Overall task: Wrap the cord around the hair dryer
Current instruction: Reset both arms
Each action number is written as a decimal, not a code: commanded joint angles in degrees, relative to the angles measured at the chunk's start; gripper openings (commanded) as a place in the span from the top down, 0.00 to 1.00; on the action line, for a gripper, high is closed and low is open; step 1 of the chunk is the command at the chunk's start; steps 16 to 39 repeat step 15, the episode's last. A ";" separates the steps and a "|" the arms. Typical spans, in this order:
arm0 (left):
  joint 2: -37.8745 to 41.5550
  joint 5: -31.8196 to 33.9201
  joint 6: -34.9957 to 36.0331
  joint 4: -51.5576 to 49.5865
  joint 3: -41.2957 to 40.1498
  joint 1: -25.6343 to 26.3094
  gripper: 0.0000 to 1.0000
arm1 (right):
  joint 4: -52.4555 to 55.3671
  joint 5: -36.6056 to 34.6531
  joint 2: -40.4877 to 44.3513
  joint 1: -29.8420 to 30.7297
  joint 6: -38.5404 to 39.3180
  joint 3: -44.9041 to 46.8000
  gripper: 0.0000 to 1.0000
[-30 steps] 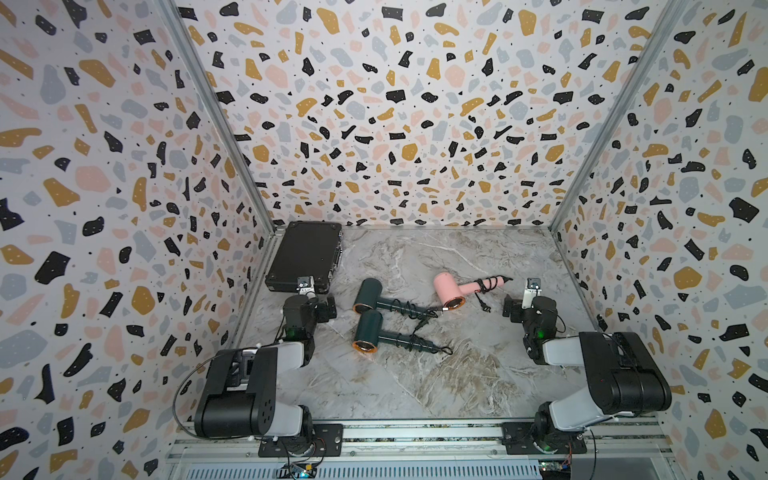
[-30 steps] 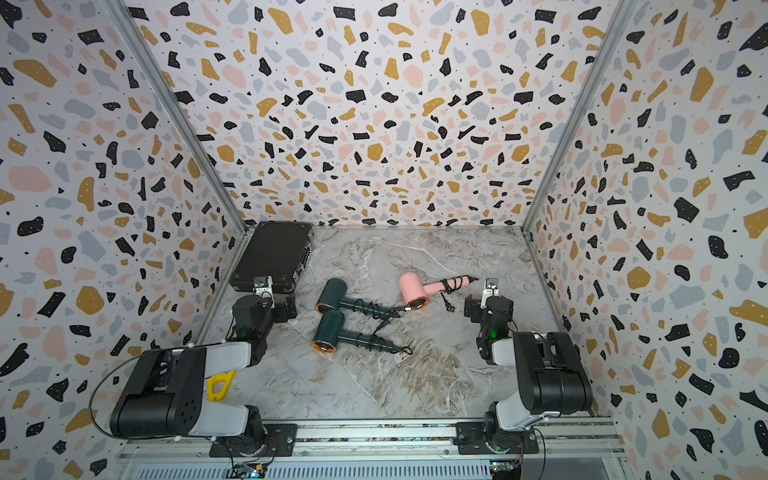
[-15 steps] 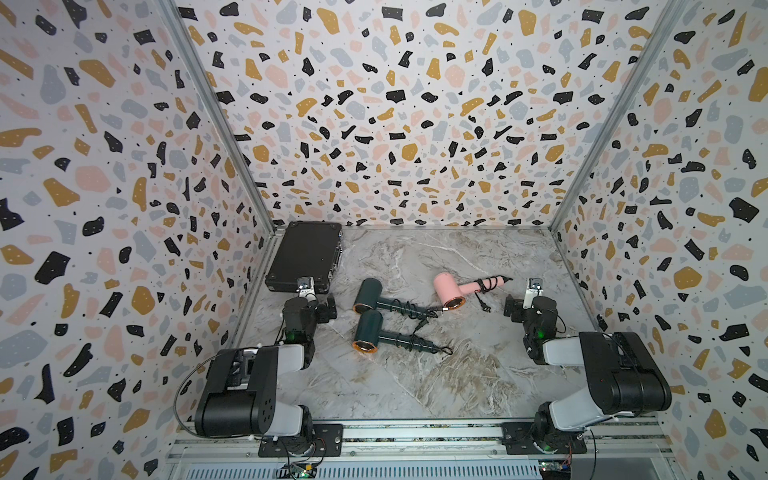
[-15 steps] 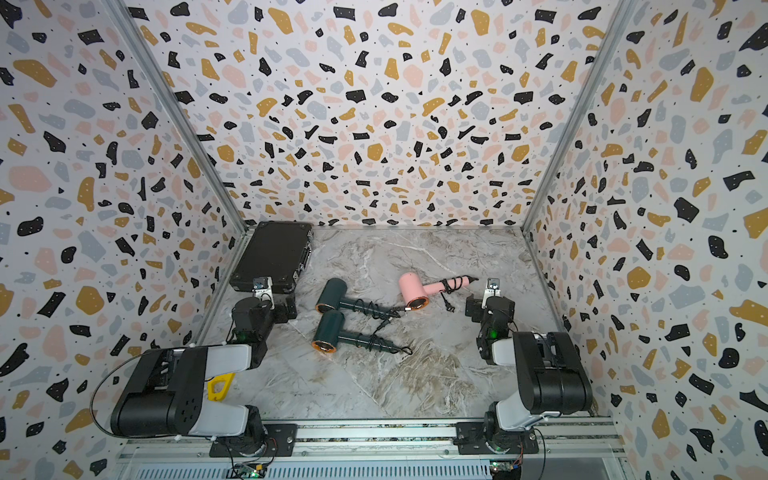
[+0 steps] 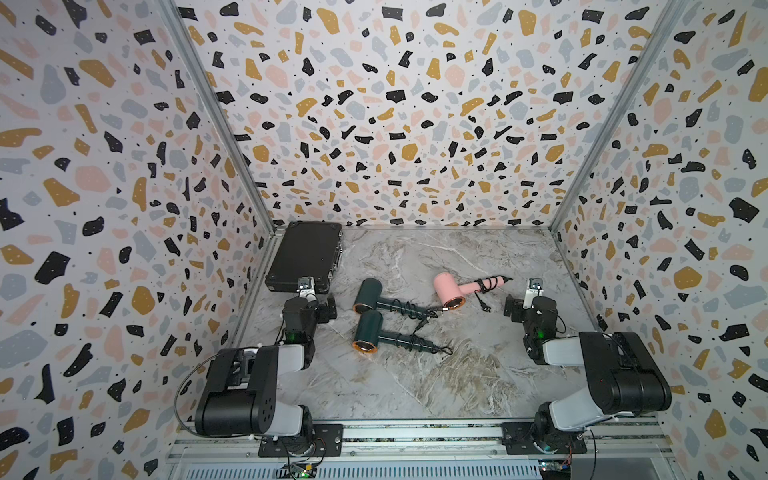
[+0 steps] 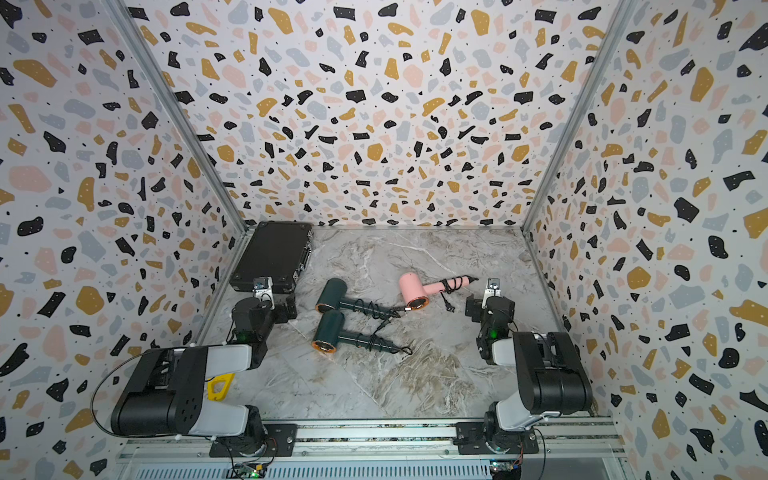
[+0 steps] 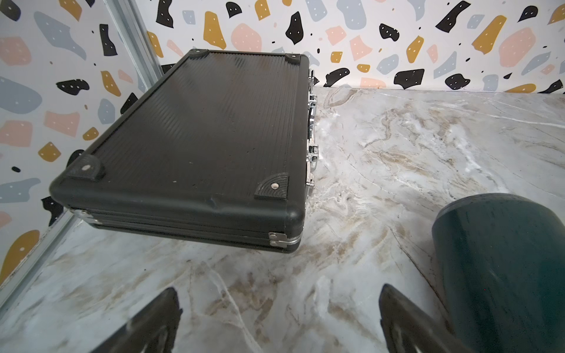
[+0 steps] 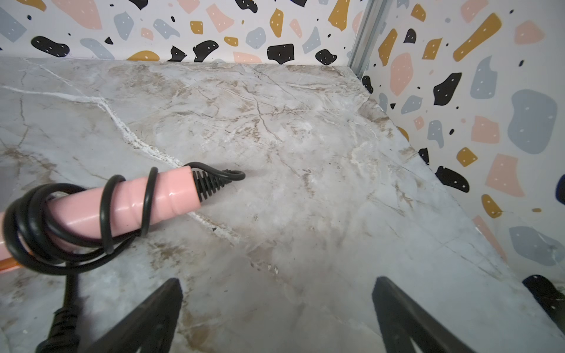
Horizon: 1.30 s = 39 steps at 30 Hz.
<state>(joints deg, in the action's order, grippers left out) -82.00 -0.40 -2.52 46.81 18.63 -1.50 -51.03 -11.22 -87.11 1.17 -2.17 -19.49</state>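
On the tabletop (image 5: 415, 386): three hair dryers lie mid-field, and none of them is held.
change: I find none over the last second; arms, claws and dryers sit as they did.
meaning for task: I read this as a rest pose. The wrapping looks done or all but done.
left claw (image 7: 278, 290): wide and empty, low over bare marble, facing the black case (image 5: 305, 255).
right claw (image 8: 276, 279): wide and empty, low over bare marble, with the pink handle just ahead to one side.
pink hair dryer (image 5: 451, 286): near the right claw, handle end toward it. The black cord (image 8: 107, 207) makes several turns around the handle. The plug (image 5: 484, 306) trails onto the tabletop just beside it.
far green hair dryer (image 5: 368, 291): barrel just beside the left claw; I cannot tell if they touch. The far dryer's cord (image 5: 405, 308) is coiled along the handle.
near green hair dryer (image 5: 368, 332): just in front of the far one. The near dryer's cord (image 5: 411, 341) is coiled likewise, with its tail on the marble.
black case: closed, in the far corner on my left, clear of the dryers.
in the way: the green pair lie close together, and the far cord's tail reaches near the pink nozzle. My guess is that tugging one could drag its neighbour.
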 commanded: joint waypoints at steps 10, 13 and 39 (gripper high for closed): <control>-1.23 -1.76 1.80 1.49 0.84 0.66 0.01 | -0.74 -0.81 0.19 -0.19 -0.55 -0.11 0.00; -1.32 -1.22 1.72 1.74 0.75 0.79 0.01 | -0.74 -0.81 0.19 -0.17 -0.52 -0.05 0.00; -0.97 -0.95 1.62 2.57 0.20 0.79 0.01 | -0.74 -0.81 0.19 -0.18 -0.51 -0.12 0.00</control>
